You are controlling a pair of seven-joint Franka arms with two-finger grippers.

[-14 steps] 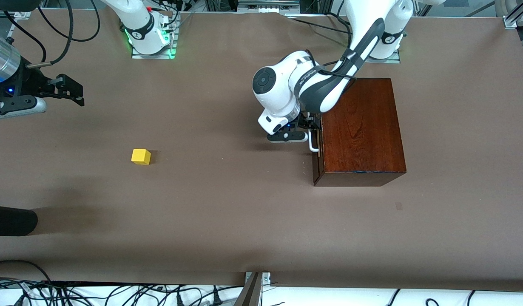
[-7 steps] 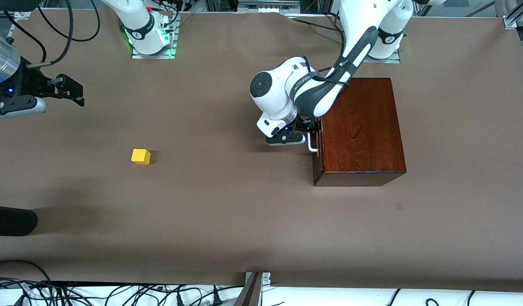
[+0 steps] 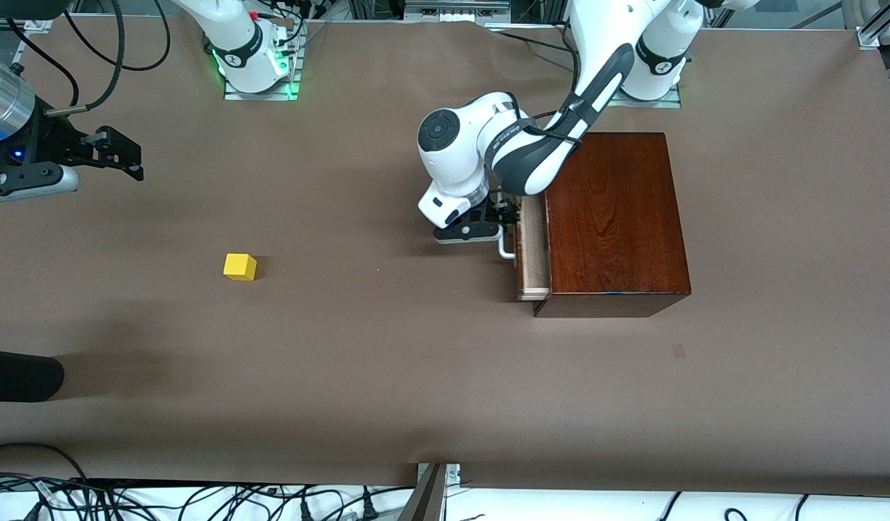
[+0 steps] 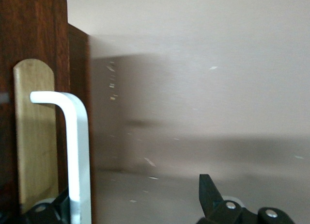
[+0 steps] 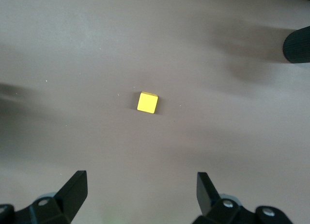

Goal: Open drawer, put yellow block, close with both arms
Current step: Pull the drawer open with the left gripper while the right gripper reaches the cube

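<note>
The left gripper [image 3: 504, 219] sits at the white U-shaped bar handle [image 3: 506, 248] of the drawer [image 3: 532, 246]; whether its fingers press the bar or only straddle it cannot be told, though the left wrist view shows one black fingertip [image 4: 209, 192] standing well apart from the handle [image 4: 76, 151].

Going from the front camera outward, the yellow block [image 3: 240, 266] comes first: a small matte cube resting on the brown table cover [image 3: 387, 376] toward the right arm's end.

Next is the glossy dark wooden box [image 3: 611, 221], its long axis running away from the camera. The drawer juts slightly from the box side facing the block, baring a pale-wood strip.

The right gripper [image 3: 119, 155] hangs spread wide over the table, waiting. Only its wrist view shows the block [image 5: 147, 103] between and ahead of the two fingertips [image 5: 73, 189].
</note>
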